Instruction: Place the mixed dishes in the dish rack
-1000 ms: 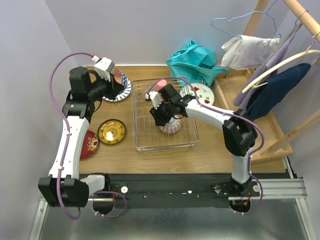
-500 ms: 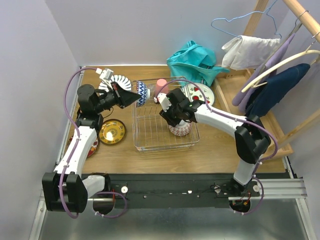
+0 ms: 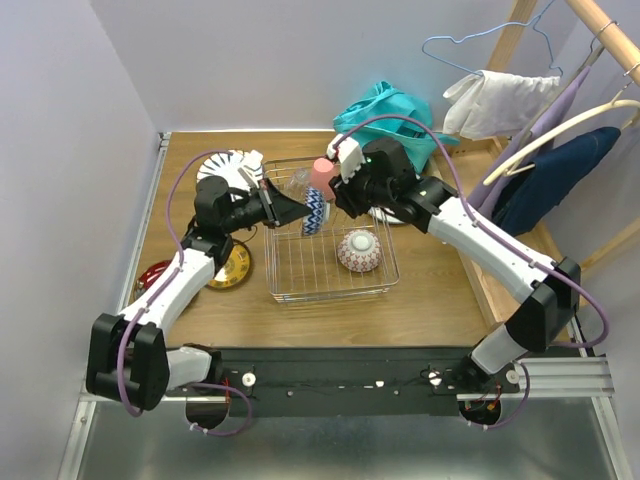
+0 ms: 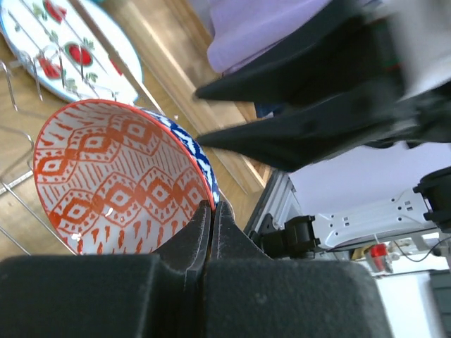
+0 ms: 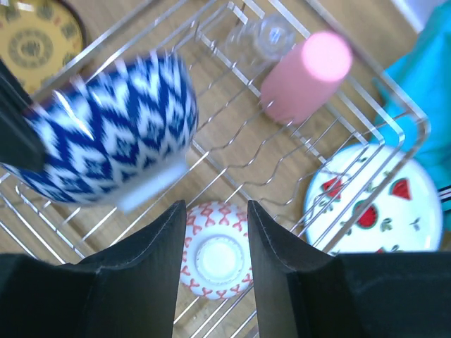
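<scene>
The left arm runs from its base at the near left corner up and to the right, forearm nearly level, with its hand (image 4: 212,215) out over the left half of the rectangular silver wire dish rack (image 3: 300,266). Its fingers are pressed together on the rim of a bowl with a blue-and-white zigzag outside and an orange diamond pattern inside (image 3: 316,211), which hangs above the rack floor. The right arm rises from the near right corner, bends at the elbow over the table's (image 3: 430,310) right edge and stretches back to the left. Its hand (image 5: 215,211) hangs over the rear of the rack, fingers apart with nothing between them.

There are two bowls: the held one, and a white one with red pattern (image 3: 359,250) lying upside down in the rack's right half. One pink cup (image 3: 322,176) and one clear glass (image 5: 262,34) sit side by side at the rack's back. There are two plates on the table: a blue-striped white one (image 3: 226,164) left of the rack and a white one with red fruit marks (image 5: 373,204) to its right. Two saucers, one gold (image 5: 34,44) and one red (image 3: 152,275), lie near the table's left edge.

The held bowl is tipped on its side. Its mouth faces the left arm and its foot points right, so its axis runs roughly level across the table.
</scene>
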